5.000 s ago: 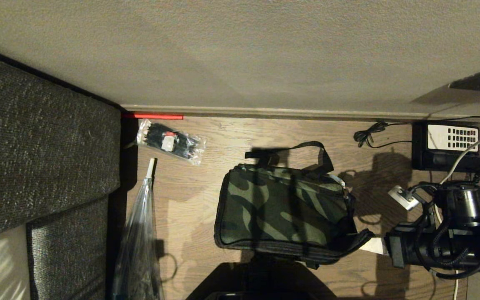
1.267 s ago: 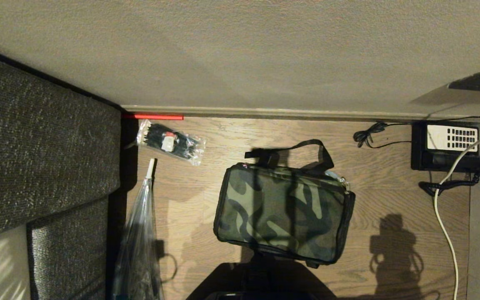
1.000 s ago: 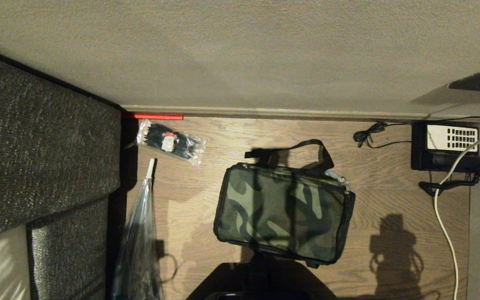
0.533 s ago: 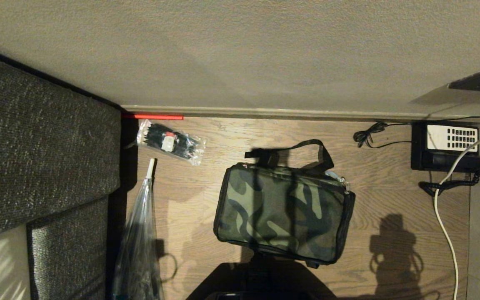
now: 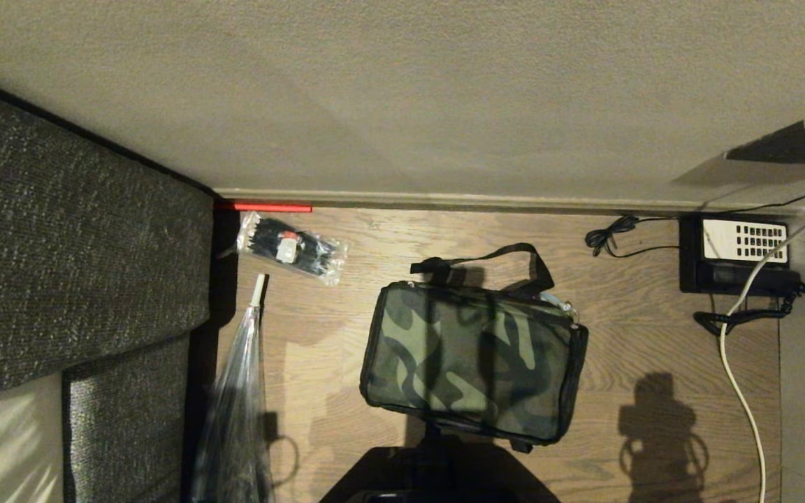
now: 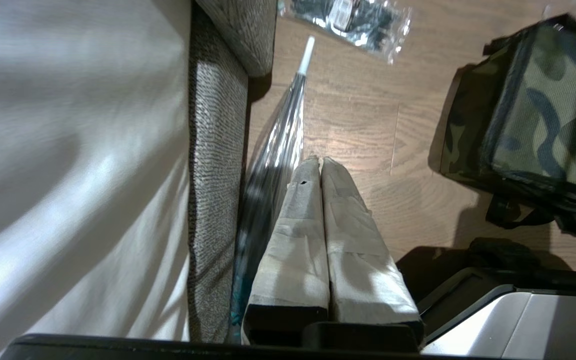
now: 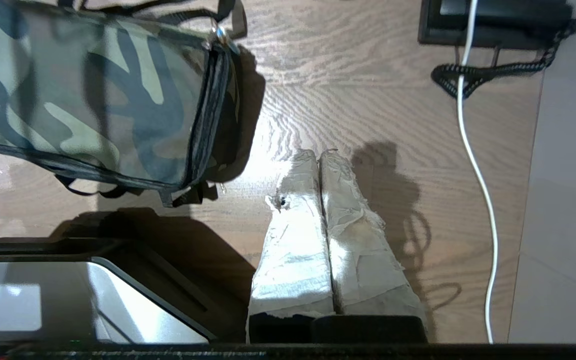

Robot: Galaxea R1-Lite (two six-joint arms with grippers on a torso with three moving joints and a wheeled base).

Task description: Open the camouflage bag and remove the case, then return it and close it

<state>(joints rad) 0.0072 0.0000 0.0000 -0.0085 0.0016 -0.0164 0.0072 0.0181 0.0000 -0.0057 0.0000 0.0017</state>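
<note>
Both hands [image 6: 321, 161] [image 7: 318, 152] closed, empty.

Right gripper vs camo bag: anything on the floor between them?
Nothing: right wrist view shows only bare wood floor and shadow between the shut right gripper and the camouflage bag.

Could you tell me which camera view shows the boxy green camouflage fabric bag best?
The head view: the whole boxy green camouflage fabric bag lies zipped on the wooden floor. Both wrist views crop it to one end.
</note>
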